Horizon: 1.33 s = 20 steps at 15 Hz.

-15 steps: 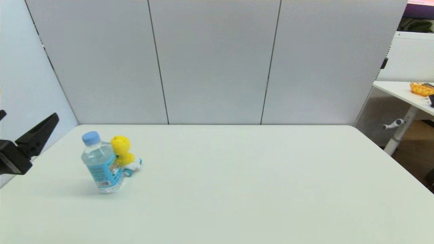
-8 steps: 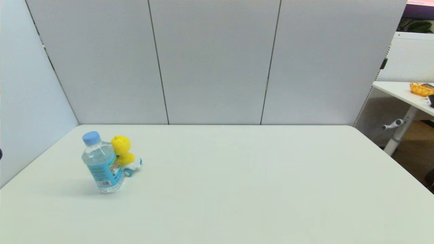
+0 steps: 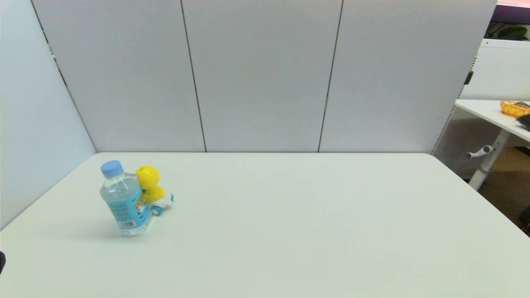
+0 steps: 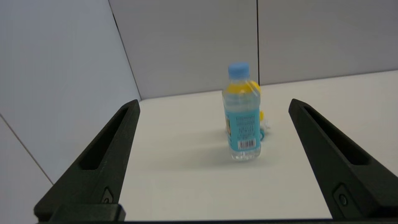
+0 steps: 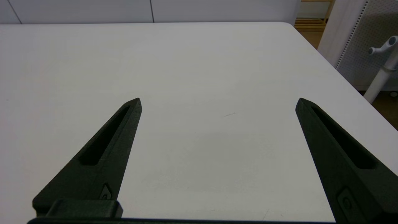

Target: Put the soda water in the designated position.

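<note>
The soda water [image 3: 124,198] is a small clear bottle with a light blue cap and a blue label. It stands upright on the left part of the white table [image 3: 290,215], touching the yellow duck toy [image 3: 150,189] behind it. In the left wrist view the soda water [image 4: 242,124] stands well ahead of my left gripper [image 4: 214,104], which is open and empty. Only a dark sliver of that arm shows at the head view's left edge. My right gripper [image 5: 218,102] is open over bare table, holding nothing.
Grey partition panels [image 3: 261,74] close off the table's back and left sides. The table's right edge [image 5: 326,62] drops off toward a second desk [image 3: 497,114] with an orange basket [image 3: 514,108].
My left arm has pulled back out of the head view toward the lower left edge. The bottle and the duck toy have not moved.
</note>
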Each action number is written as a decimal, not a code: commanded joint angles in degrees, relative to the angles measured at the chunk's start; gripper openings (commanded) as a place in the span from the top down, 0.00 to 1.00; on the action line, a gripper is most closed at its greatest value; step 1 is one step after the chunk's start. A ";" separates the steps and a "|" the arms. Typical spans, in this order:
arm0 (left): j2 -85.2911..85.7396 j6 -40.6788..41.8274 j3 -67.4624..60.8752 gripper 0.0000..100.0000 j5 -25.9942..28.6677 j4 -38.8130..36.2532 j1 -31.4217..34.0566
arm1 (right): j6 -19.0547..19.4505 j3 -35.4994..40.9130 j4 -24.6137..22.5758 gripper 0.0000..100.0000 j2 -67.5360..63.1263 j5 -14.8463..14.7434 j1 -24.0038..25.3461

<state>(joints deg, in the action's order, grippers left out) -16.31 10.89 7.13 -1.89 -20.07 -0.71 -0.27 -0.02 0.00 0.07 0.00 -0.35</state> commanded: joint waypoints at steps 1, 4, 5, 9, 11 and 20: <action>11.74 -5.52 -7.13 0.00 0.04 7.32 0.53 | 0.00 0.02 0.00 0.00 -0.07 0.00 0.00; 16.31 -8.78 -7.13 0.00 0.04 18.13 0.62 | 0.00 -0.06 0.00 0.00 -0.07 0.00 0.00; 16.31 -8.78 -7.13 0.00 0.31 19.80 0.62 | 0.00 0.02 0.00 0.00 -0.07 0.00 0.00; 16.31 -10.18 -7.13 0.00 0.13 19.80 0.71 | 0.00 0.02 0.00 0.00 -0.07 0.00 0.00; 16.31 -11.41 -7.13 0.00 -0.13 19.80 0.62 | 0.00 0.02 0.00 0.00 -0.07 0.00 0.00; 16.31 -15.54 -7.13 0.00 -0.92 19.63 0.62 | 0.00 0.02 0.00 0.00 -0.07 0.00 0.00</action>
<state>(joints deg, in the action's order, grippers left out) 0.02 -4.63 0.00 -2.78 -0.35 -0.05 -0.27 0.00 0.00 0.07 0.00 -0.35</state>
